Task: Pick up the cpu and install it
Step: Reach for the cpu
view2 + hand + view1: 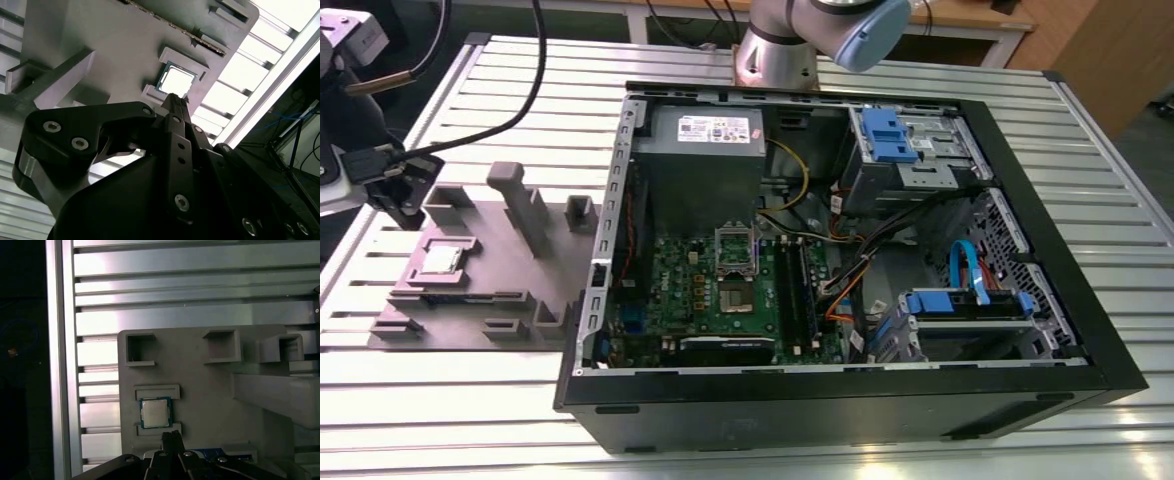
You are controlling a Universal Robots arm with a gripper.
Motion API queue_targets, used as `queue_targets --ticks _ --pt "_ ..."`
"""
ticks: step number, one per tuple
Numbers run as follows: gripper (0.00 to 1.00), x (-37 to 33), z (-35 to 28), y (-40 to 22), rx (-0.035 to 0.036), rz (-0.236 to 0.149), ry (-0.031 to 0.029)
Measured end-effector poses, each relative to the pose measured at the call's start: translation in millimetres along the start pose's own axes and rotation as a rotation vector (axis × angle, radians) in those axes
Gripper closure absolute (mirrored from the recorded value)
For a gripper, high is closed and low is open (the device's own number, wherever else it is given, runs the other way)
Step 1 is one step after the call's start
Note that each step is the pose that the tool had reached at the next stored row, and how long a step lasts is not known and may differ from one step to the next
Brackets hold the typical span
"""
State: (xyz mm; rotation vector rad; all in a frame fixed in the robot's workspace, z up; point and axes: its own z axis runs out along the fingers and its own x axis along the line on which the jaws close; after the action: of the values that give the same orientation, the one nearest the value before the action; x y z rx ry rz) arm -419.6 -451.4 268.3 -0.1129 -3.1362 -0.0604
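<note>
at the exterior view's far left the gripper hangs over the slatted table, above the far left corner of a grey holder. in both wrist views its tips are pressed together with nothing between them. the cpu lies flat in a shallow recess of the holder, silvery top up, just below and right of the gripper in the exterior view. in both wrist views the cpu sits between two raised ledges of the recess, with the closed tips near one edge of it; whether they touch it i cannot tell. further right on the holder stand several upright posts. right of the holder lies the open black case on its side. inside it, at its left, is the green board with the dark socket in its middle, and the grey power box behind the board. the arm's base stands on the table beyond the case. at the case's right are blue-trimmed drive cages and loose cables.
</note>
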Motion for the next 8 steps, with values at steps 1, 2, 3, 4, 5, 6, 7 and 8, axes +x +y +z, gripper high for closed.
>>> queue_targets --ticks 1,2,3,4,5,6,7,8 --pt "0.89 0.2 0.8 0.0 -0.0001 0.000 -0.0001" --pt "0.89 0.4 2.2 -0.1 -0.0001 0.000 -0.0001" --pt "0.89 0.7 3.7 -0.2 0.0001 0.000 0.0001" --pt "0.89 1.2 5.6 -0.2 -0.0001 0.000 -0.0003" --pt "0.89 2.1 7.2 -0.4 0.0001 0.000 -0.0006" --pt "0.89 2.8 9.0 -0.6 0.0000 0.000 -0.0012" --pt "0.89 3.6 11.0 -0.7 -0.0001 0.000 -0.0017" --pt "0.89 4.3 12.8 -0.8 -0.0002 0.000 -0.0022"
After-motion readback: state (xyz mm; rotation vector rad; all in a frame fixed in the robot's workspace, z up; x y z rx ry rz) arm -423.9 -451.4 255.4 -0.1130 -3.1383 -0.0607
